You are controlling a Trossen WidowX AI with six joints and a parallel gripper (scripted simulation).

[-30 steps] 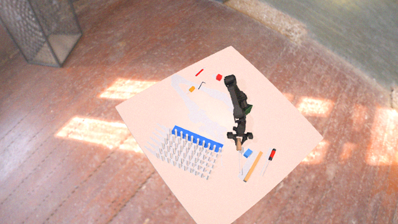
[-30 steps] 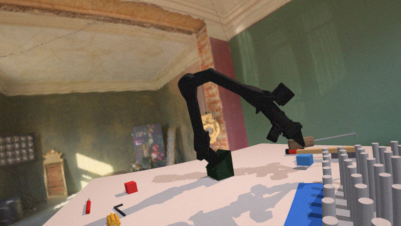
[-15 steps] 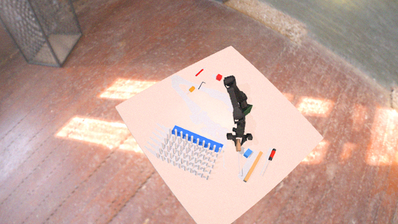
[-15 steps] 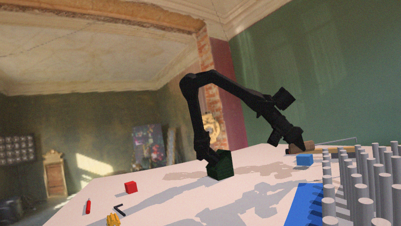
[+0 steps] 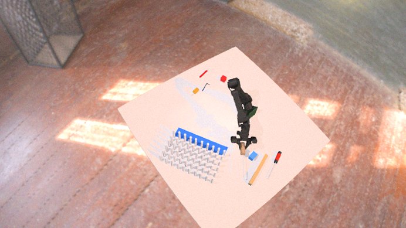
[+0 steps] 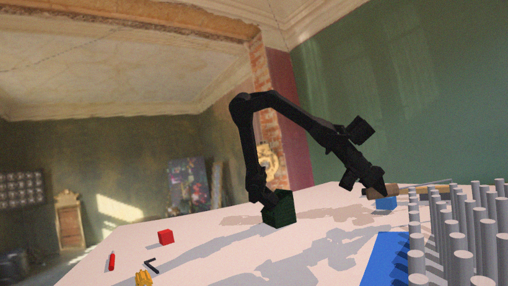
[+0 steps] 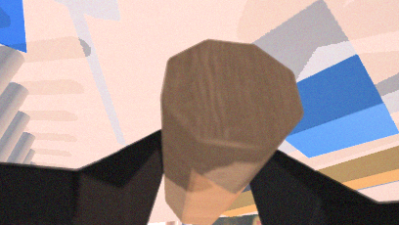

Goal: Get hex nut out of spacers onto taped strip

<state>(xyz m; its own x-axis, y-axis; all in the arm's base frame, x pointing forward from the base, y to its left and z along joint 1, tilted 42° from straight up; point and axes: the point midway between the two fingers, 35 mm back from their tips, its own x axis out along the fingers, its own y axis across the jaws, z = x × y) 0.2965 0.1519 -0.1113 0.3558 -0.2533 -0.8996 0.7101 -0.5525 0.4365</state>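
Observation:
My gripper (image 5: pixel 242 145) (image 6: pixel 383 193) (image 7: pixel 207 143) is shut on the wooden handle (image 5: pixel 242 149) (image 6: pixel 393 189) (image 7: pixel 230 98) of a hook tool. Its thin metal rod (image 6: pixel 426 184) points away from the arm, beside the spacer field in the top view. The handle is low near the blue block; whether they touch is unclear. Grey metal spacers (image 6: pixel 416 264) (image 7: pixel 12 100) stand upright in rows. The blue taped strip (image 5: pixel 209 141) (image 6: pixel 383 252) (image 7: pixel 12 24) lies along their front edge. I cannot make out the hex nut in any view.
A blue block (image 5: pixel 253 156) (image 6: pixel 386 203) (image 7: pixel 342 93), a long wooden stick (image 5: pixel 258 169) and a red-black screwdriver (image 5: pixel 278 157) lie near the tool. A red cube (image 5: pixel 223 78) (image 6: pixel 165 237), hex key (image 6: pixel 150 265), yellow piece (image 5: pixel 196 90) and red pen-like object (image 6: pixel 111 261) lie farther off.

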